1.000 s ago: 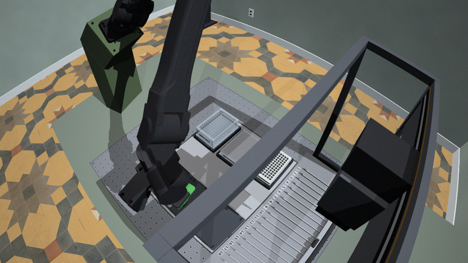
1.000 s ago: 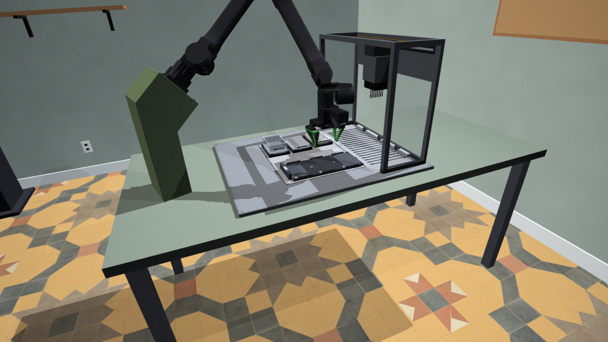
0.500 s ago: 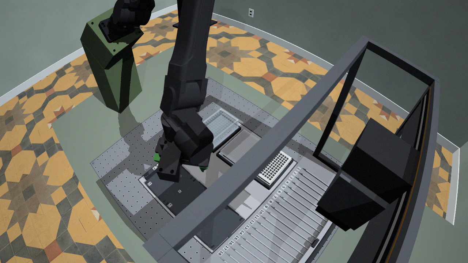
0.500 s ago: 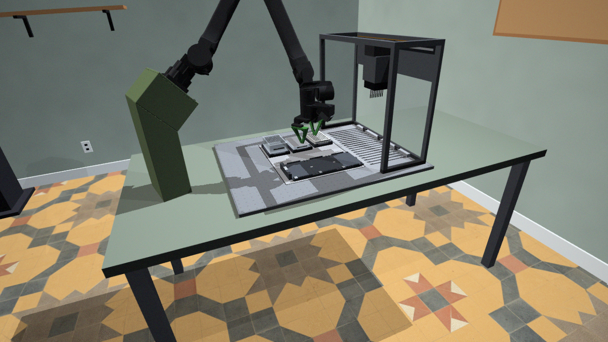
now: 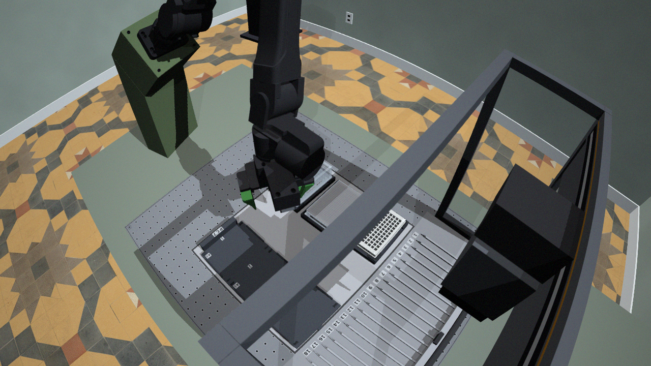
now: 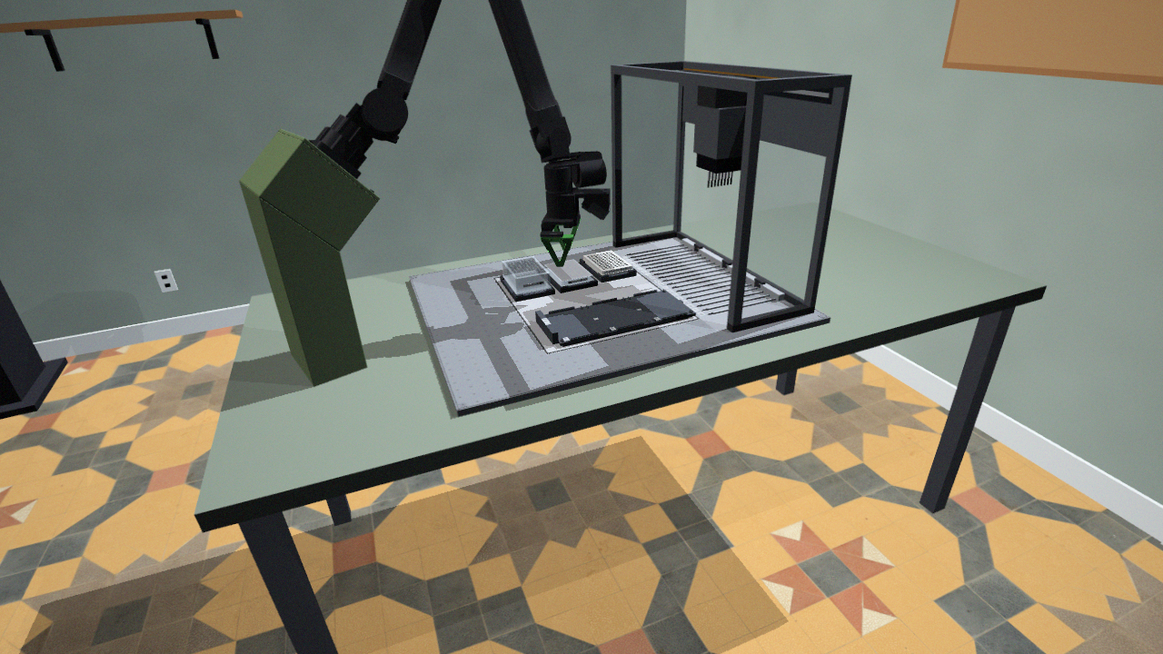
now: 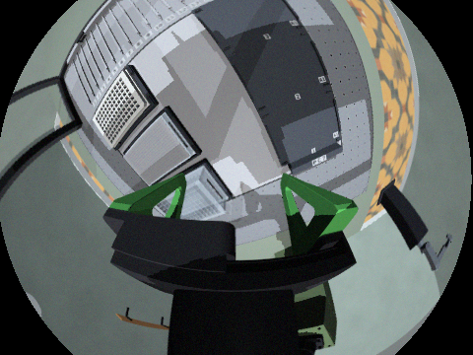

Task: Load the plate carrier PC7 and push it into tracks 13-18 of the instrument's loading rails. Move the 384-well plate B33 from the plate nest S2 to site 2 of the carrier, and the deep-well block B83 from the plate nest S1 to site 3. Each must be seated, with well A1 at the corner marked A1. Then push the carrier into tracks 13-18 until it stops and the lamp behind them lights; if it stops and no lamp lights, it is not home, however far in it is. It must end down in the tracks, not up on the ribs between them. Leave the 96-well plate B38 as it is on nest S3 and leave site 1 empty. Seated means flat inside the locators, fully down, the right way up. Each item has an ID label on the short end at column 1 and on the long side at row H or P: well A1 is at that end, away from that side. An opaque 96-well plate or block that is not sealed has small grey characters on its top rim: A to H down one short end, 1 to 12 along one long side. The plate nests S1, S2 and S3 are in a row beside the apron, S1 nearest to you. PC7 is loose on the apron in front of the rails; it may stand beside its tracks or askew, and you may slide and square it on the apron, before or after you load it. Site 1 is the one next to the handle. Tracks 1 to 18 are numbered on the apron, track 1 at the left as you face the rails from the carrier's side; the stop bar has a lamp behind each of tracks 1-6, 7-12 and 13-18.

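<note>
My gripper (image 5: pixel 274 194) is open and empty. It hangs above the apron beside nest S1, and shows in the side view (image 6: pixel 558 246) and the wrist view (image 7: pixel 233 196). The clear deep-well block B83 (image 6: pixel 525 274) sits on S1, under my left finger in the wrist view (image 7: pixel 197 196) and mostly hidden by the wrist from above. The grey 384-well plate B33 (image 5: pixel 332 203) sits on S2. The white 96-well plate B38 (image 5: pixel 381 233) sits on S3. The dark carrier PC7 (image 5: pixel 255 268) lies on the apron with all three sites empty, its far end by the numbers 13-18.
The ribbed loading rails (image 5: pixel 400 291) lie beyond the carrier under the instrument's dark frame (image 5: pixel 364 195), whose top bar hides part of the carrier. The pipetting head (image 5: pixel 509 245) hangs over the rails. The green arm base (image 5: pixel 154 86) stands on the table.
</note>
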Robot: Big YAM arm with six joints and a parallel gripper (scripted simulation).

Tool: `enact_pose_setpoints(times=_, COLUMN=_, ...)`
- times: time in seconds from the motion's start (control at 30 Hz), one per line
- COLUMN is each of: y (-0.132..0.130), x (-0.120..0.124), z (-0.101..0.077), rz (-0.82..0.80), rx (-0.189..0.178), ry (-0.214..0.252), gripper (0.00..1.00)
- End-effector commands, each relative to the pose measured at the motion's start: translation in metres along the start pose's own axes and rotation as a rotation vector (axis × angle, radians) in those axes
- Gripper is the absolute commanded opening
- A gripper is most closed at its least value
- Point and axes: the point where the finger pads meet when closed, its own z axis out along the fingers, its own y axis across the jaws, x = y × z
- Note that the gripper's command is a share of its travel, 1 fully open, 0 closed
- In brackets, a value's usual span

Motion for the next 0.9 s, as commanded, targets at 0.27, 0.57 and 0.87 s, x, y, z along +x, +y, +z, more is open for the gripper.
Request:
enact_pose_setpoints(times=0.27, y=0.044, x=0.041, z=-0.003, rz=-0.358, rx=-0.023, ry=-0.023, gripper=1.00)
enact_pose_setpoints(times=0.57, y=0.078, x=0.083, z=0.001, rz=-0.524, rx=-0.024, ry=-0.021, gripper=1.00)
enact_pose_setpoints(times=0.87, y=0.085, x=0.108, z=0.010, rz=-0.546, rx=0.001, ry=0.004, gripper=1.00)
